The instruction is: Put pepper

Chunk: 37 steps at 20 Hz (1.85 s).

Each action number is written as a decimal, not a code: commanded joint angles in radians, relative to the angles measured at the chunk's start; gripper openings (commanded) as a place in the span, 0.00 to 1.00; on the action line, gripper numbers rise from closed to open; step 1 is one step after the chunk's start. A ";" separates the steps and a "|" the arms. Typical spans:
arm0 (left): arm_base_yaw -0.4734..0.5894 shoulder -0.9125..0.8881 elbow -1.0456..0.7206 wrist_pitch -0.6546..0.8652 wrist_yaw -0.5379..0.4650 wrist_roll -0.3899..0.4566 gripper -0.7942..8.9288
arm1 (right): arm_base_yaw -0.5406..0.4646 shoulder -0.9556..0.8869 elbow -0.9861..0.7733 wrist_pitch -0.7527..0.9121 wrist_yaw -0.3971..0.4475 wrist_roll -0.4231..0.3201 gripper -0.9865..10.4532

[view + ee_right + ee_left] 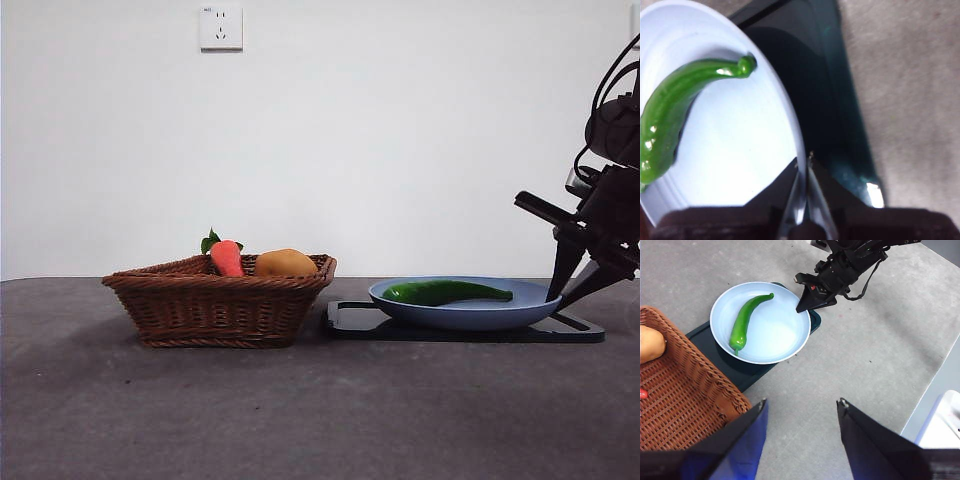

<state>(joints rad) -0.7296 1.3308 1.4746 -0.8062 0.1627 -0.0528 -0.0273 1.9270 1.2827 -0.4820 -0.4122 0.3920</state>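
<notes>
The glossy green pepper [445,291] lies in a pale blue plate [460,316] that stands on a dark tray [350,322]. It also shows in the left wrist view [746,320] and the right wrist view [675,110]. My right gripper [804,160] is at the plate's right rim [795,125], its jaws closed thin on that rim; it also shows in the front view [560,298] and the left wrist view [802,307]. My left gripper [802,402] is open and empty, high above the table.
The brown wicker basket [215,305] stands left of the tray and holds an orange-red carrot [226,258] and a rounded yellow-orange fruit [285,263]. A white object [945,420] sits at the table's edge. A socket [220,27] is on the wall.
</notes>
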 commanded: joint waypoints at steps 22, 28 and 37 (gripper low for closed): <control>-0.010 0.008 0.019 -0.022 -0.004 0.028 0.33 | 0.163 -0.718 0.022 -0.623 -0.003 -0.349 0.23; -0.010 0.008 0.019 -0.040 -0.004 0.028 0.13 | 0.252 -0.897 0.022 -0.746 -0.002 -0.401 0.09; -0.010 0.008 0.019 -0.007 -0.002 0.027 0.09 | 0.251 -0.933 0.022 -0.754 -0.002 -0.340 0.10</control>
<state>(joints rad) -0.7296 1.3308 1.4746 -0.8230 0.1596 -0.0360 0.2214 0.9886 1.2861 -1.2411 -0.4160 0.0425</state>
